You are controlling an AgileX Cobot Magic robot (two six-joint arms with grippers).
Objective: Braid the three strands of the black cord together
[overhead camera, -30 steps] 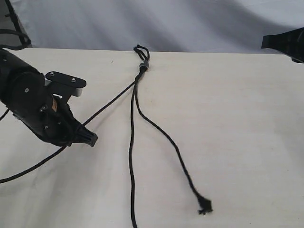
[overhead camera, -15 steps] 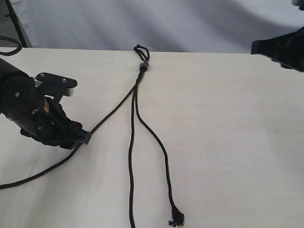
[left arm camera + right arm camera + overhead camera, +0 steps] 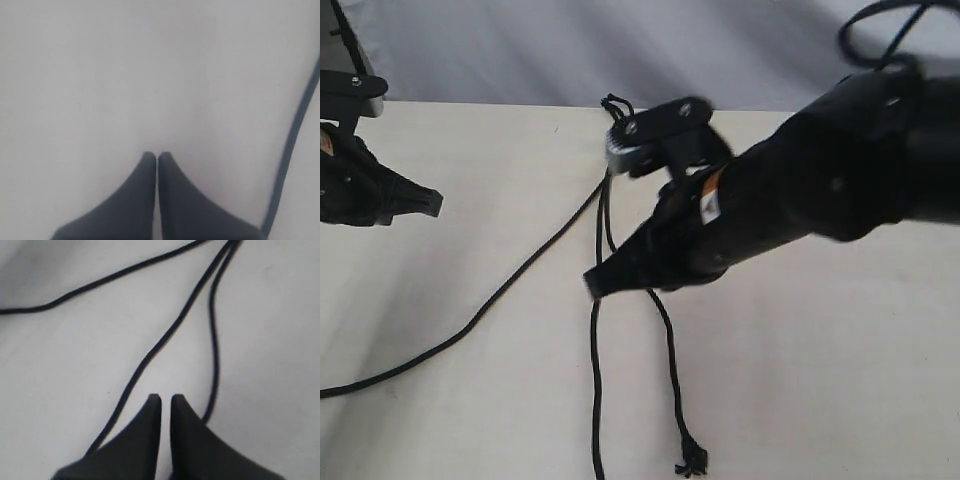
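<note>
Worktop (image 3: 840, 380) carries the black cord (image 3: 615, 103). Its loop end sits at the far edge, centre. From there the three strands (image 3: 600, 215) fan toward the near edge.
- Left strand (image 3: 500, 295): runs diagonally near-left, out of frame at the left.
- Middle strand (image 3: 595, 390): runs straight to the near edge.
- Right strand (image 3: 670, 360): just right of middle, tip short of the near edge.

Right claw (image 3: 593, 283) reaches in from the right. Its tip is over the middle strand, and the arm covers part of the middle and right strands. Left claw (image 3: 435, 203) is at the left side, well apart from the left strand.
</note>
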